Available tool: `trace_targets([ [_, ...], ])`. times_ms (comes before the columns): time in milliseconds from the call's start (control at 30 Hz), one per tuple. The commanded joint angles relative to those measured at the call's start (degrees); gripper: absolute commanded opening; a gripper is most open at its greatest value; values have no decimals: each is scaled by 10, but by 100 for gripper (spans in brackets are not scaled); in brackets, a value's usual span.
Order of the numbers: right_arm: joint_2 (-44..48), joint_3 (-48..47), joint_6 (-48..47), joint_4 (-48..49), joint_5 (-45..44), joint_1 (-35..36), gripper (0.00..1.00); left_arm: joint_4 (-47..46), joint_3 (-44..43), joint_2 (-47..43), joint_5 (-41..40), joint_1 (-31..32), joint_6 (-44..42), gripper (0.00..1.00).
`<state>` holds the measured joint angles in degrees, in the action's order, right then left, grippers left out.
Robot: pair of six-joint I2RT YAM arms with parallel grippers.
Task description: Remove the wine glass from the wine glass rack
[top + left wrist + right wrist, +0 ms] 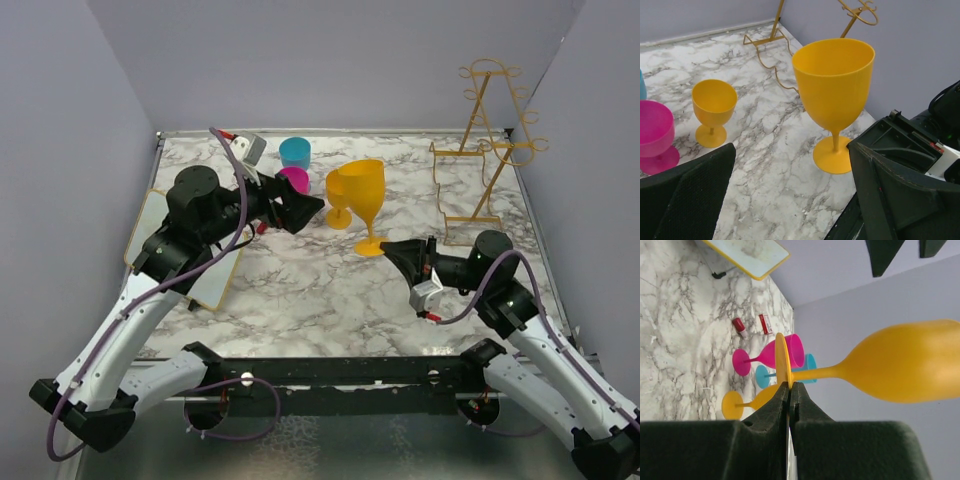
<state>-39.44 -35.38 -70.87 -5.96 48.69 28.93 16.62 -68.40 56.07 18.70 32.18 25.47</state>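
- Wine glass (pixel 362 192) is held upright above mid-table, well apart from the wine glass rack (pixel 487 130) in the far right corner.
- Your right gripper (pixel 790 387) is pinched on the rim of the foot. The left gripper (pixel 303 210) hangs with fingers apart, holding nothing.
- Risk: pull away before letting go and you would likely tip the tall glass onto the small yellow goblet (pixel 340 203) beside it.

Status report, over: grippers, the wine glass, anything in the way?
Right gripper shut on wine glass foot. Left gripper open, empty. Glass upright, off the wine glass rack. Small yellow goblet on the table, well below it.
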Motion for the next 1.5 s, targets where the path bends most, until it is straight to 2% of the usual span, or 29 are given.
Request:
trace_targets([
  [0,27,27,-47,36,-36,1,1,75,-77,3,-43,-5,-34,99],
  [267,29,19,-160,-48,-97,18,1,156,-186,76,94,-6,16,97],
  [433,17,21,-205,-80,-162,70,1,204,-234,120,93,-7,17,93],
  [567,7,25,-220,-81,-230,126,1,238,-257,159,96,-7,0,83],
  [700,5,31,-228,-74,-269,156,1,260,-245,163,71,-7,-20,78],
  [833,7,35,-234,-73,-275,171,1,269,-206,147,24,-7,-35,78],
  [1000,1,38,-248,-77,-302,197,1,273,-190,149,14,-7,-39,76],
  [1233,-10,54,-269,-65,-376,253,1,276,-176,167,84,-8,-58,66],
  [1333,-16,59,-274,-61,-401,271,1,276,-167,167,102,-8,-64,57],
  [1467,-11,69,-279,-46,-414,286,1,277,-145,161,108,-9,-70,57],
])
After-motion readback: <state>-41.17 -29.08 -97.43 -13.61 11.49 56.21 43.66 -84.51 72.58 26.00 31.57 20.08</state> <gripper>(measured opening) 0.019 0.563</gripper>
